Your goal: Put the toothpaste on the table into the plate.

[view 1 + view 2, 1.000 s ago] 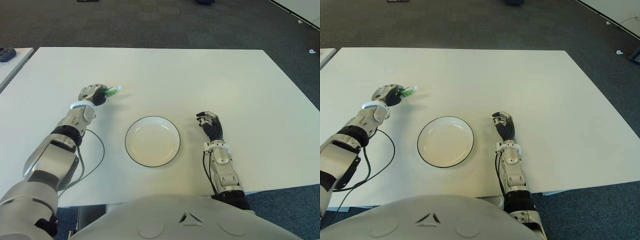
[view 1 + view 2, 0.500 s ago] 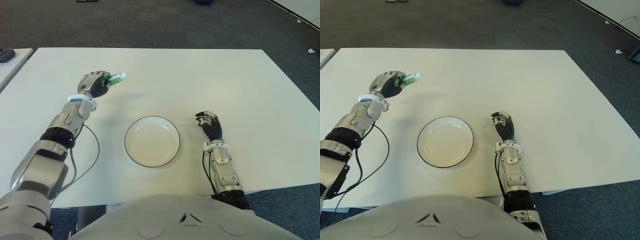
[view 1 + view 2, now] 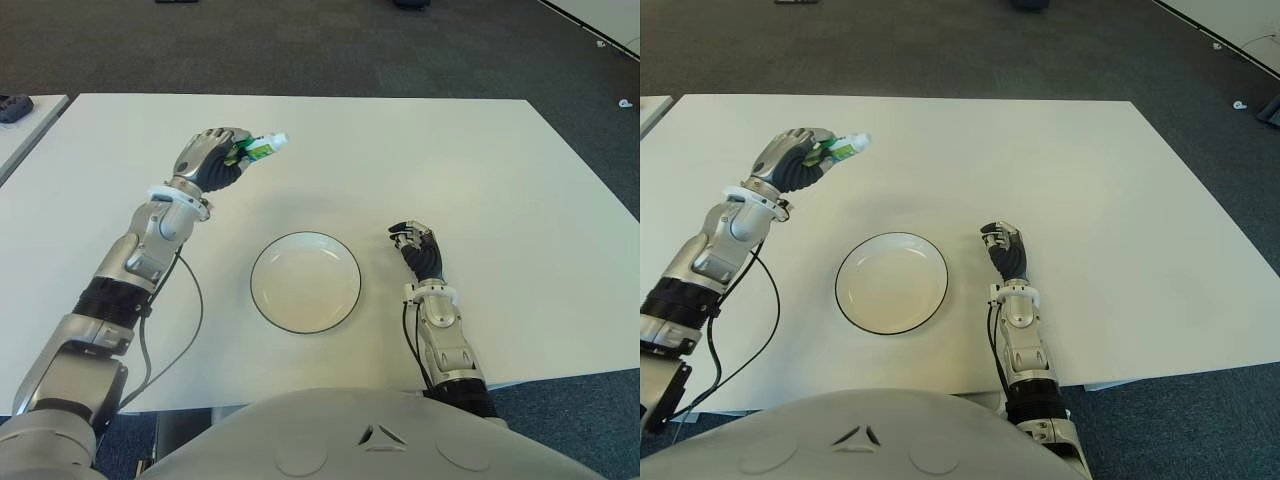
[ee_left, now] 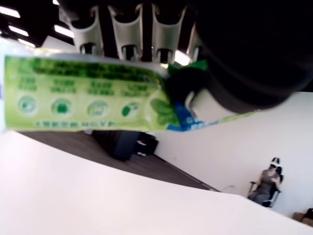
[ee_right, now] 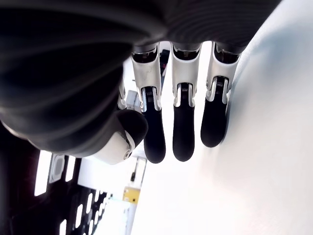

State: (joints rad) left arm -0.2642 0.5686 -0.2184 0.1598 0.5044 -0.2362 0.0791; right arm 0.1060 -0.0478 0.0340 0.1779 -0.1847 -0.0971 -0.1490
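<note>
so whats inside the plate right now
Nothing: the plate shows only its bare white inside. The toothpaste is up in the left hand, above the table. The right hand shows right of the plate.

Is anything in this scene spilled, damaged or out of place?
Nothing stands out. The left hand holds the toothpaste above the table, beyond the plate, which is whole. The right hand shows right of the plate.

The toothpaste (image 4: 88,100) in the left hand (image 3: 212,160) carries print, but none of it can be read: a dark green band of lettering, then four short captions, each above a small round green icon, on the lighter green. No other writing can be read anywhere else.
</note>
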